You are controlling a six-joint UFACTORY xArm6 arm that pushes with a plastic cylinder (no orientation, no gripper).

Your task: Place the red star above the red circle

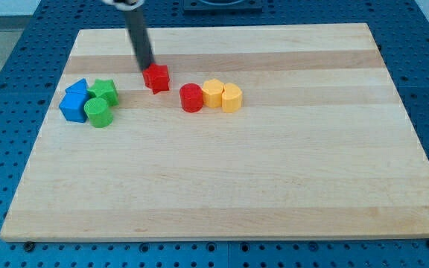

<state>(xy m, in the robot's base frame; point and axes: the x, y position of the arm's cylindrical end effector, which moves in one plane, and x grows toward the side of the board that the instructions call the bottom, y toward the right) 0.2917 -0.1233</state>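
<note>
My tip (147, 68), a bare rod grasping nothing, touches the small red star block (156, 77) just right of it; the red circle block (191, 97) lies beyond, lower right.

The red star (156, 77) and the red circle (191, 97) are showing the same bright red. Two yellow blocks, a hexagon-like one (212, 94) and a round one (231, 97), are glowing warm yellow just right of the circle. At the left, two blue blocks (73, 104) are sitting with a green star (104, 91) and a green cylinder (97, 112). My tip (147, 68) is looking dark grey. The wooden board (222, 179) is showing pale grain in light and tan bands, and the blue table (6, 52) around it is showing rows of dots.
</note>
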